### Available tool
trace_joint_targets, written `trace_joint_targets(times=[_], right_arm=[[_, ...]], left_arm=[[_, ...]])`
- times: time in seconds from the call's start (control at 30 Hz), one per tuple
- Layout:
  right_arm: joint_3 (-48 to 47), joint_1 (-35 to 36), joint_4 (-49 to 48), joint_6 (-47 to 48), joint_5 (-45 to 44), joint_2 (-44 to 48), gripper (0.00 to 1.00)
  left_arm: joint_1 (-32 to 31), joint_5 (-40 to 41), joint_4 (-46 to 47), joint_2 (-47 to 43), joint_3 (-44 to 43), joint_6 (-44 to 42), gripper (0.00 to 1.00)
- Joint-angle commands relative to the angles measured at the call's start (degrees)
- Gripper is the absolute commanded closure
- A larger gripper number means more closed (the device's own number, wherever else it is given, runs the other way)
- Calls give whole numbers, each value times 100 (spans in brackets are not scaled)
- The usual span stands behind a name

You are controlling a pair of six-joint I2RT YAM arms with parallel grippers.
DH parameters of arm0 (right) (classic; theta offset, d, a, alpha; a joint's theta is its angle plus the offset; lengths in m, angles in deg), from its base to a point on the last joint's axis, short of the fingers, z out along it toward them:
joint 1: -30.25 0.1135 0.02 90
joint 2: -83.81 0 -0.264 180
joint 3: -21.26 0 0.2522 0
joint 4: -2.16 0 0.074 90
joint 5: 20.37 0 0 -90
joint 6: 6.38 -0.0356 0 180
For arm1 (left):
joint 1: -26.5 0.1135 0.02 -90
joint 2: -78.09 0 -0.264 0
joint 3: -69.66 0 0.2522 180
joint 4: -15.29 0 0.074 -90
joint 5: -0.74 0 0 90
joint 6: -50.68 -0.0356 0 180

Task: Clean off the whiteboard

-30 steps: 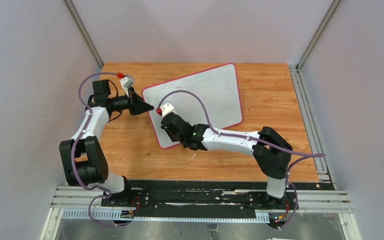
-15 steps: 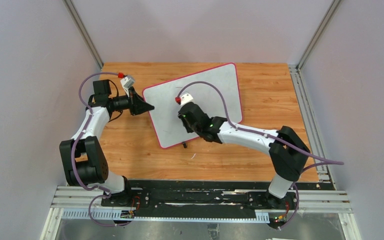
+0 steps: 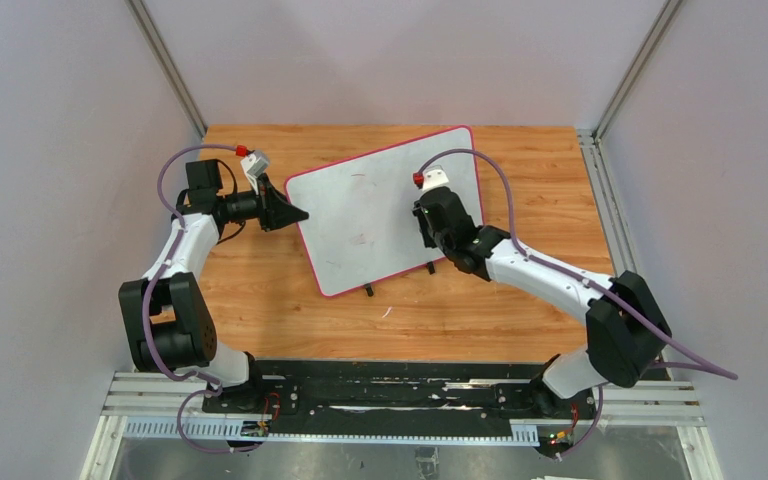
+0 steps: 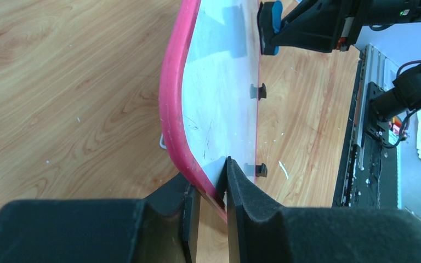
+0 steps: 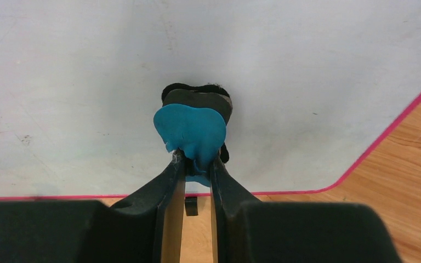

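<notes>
The whiteboard [image 3: 380, 210] stands at a slant over the wooden table, grey-white with a pink-red rim and two black feet [image 3: 368, 291] on its near edge. Faint smudges show on its surface [image 3: 358, 239]. My left gripper [image 3: 298, 213] is shut on the board's left rim; in the left wrist view [image 4: 212, 186] the rim [image 4: 171, 109] sits between the pads. My right gripper [image 3: 422, 222] is over the board's right part, shut on a blue eraser with a black pad [image 5: 194, 129] that presses on the board [image 5: 87, 82]. The eraser also shows in the left wrist view [image 4: 271, 27].
The wooden table [image 3: 540, 190] has bare strips right of and in front of the board. Grey walls and metal posts [image 3: 165, 65] close in the back and sides. A black rail [image 3: 380, 385] runs along the near edge.
My right gripper has swept the eraser across the board from its near left corner to its right part. The left gripper and board have stayed put.
</notes>
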Motion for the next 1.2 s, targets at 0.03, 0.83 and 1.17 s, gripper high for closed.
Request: trace_joint_targets(times=[0.03, 0.83, 1.17], right_arm=[[-418, 392, -76, -314, 381, -508, 99], [-1562, 1255, 37, -247, 98, -1756, 99], [-1096, 660, 27, -124, 4, -1223, 99]], left_arm=[[-9, 637, 80, 4, 38, -585, 100], [-5, 582, 20, -99, 88, -645, 100], [-10, 600, -49, -72, 64, -727, 100]])
